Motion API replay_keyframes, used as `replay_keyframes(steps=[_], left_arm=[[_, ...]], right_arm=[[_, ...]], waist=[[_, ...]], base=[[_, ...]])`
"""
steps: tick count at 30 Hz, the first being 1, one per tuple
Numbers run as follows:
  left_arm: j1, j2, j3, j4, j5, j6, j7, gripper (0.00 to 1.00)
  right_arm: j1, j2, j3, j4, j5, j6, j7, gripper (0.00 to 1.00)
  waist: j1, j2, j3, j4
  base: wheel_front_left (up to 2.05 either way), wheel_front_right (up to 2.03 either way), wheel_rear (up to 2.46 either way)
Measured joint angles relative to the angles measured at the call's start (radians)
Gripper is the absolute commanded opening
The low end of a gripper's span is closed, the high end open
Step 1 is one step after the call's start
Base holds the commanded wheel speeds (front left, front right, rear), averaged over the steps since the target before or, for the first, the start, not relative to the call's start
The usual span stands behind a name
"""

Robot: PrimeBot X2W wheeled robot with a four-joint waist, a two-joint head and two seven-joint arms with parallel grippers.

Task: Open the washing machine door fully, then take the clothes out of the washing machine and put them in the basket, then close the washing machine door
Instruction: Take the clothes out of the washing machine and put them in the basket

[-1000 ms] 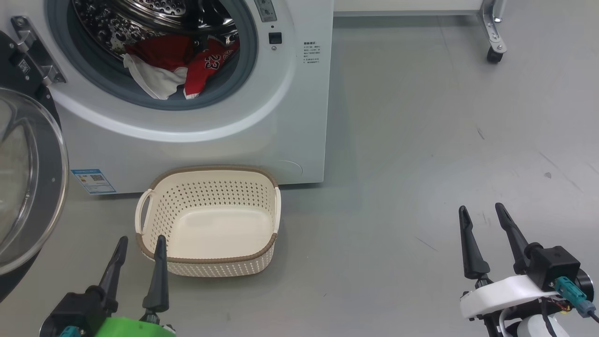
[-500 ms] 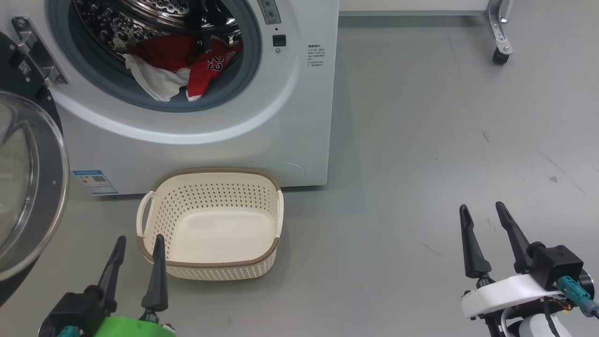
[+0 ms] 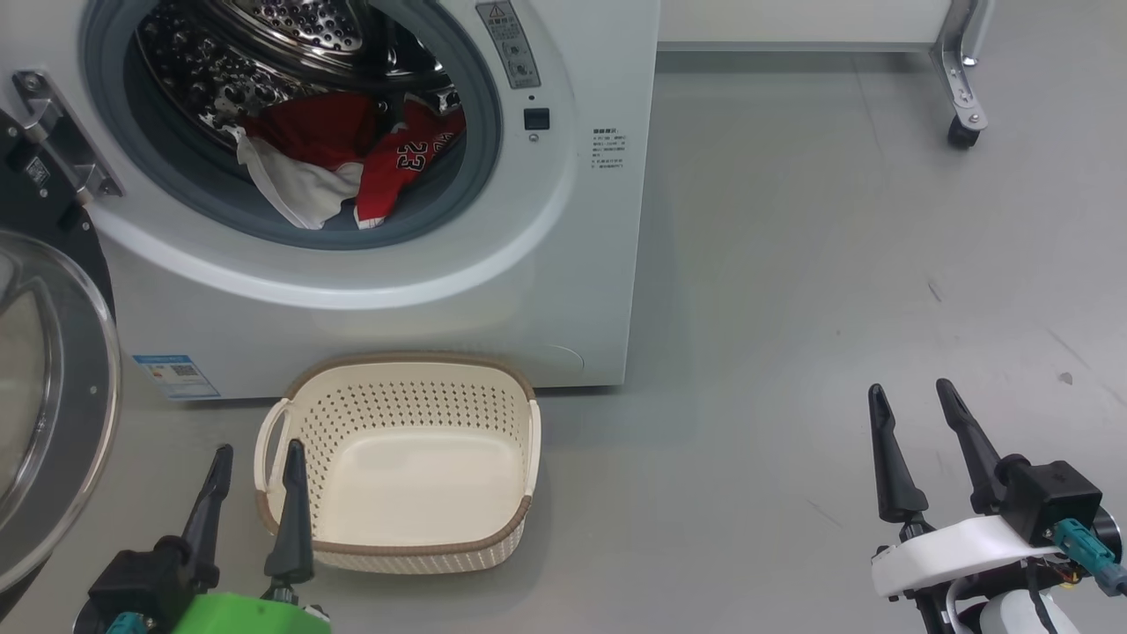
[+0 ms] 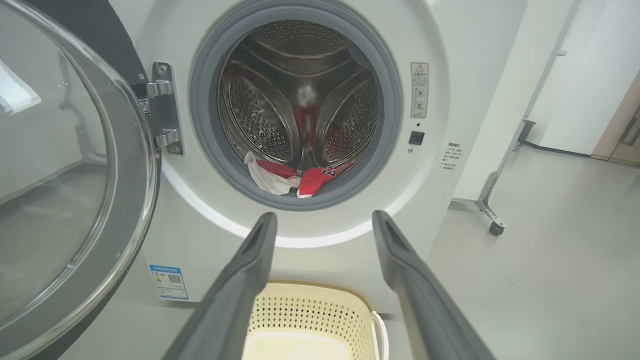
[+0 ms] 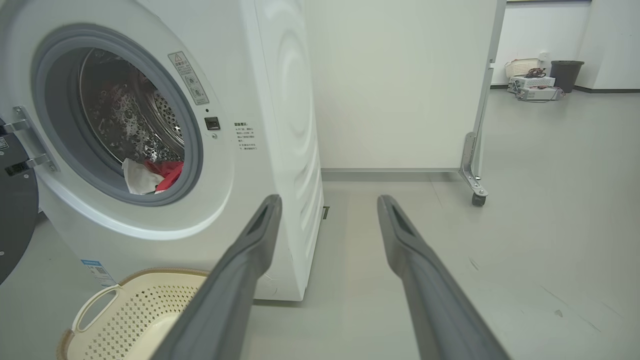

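Note:
The white washing machine (image 3: 528, 291) stands with its round washing machine door (image 3: 53, 396) swung wide open to the left, glass bowl facing out. Red and white clothes (image 3: 352, 167) lie at the front of the steel drum, also seen as clothes (image 4: 290, 177) and clothes (image 5: 152, 175). The cream basket (image 3: 401, 550) sits empty on the floor right in front of the machine. My left gripper (image 3: 255, 453) is open, held up in the air, above and back from the basket. My right gripper (image 3: 911, 392) is open over bare floor, far right of the basket. Both hold nothing.
Grey floor stretches to the right of the machine. A white panel on a metal leg with a castor (image 3: 960, 132) stands at the back right. In the right wrist view, a dark bin (image 5: 567, 75) and a small basket stand by the far wall.
The whole head view has shifted: machine and basket sit lower and slightly right in it, so the camera has moved. Both grippers keep their place in the view and stay open.

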Motion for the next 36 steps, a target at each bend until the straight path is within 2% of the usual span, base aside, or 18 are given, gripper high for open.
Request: replay_keyframes(steps=[20,36], left_arm=[[-0.001,0.002,-0.004,-0.003,-0.018,-0.003,0.000,1.00],[-0.001,0.005,-0.006,-0.007,0.002,-0.003,0.000,1.00]], right_arm=[[0.001,0.007,-0.005,0.005,0.000,0.008,0.000,1.00],[0.004,0.013,-0.007,0.007,0.000,0.009,0.000,1.00]], waist=[[0.0000,0.0000,-0.005,0.007],[0.0001,0.0000,0.004,0.003]], base=[[0.85,-1.01,0.16],[0.18,-0.27,0.08]])
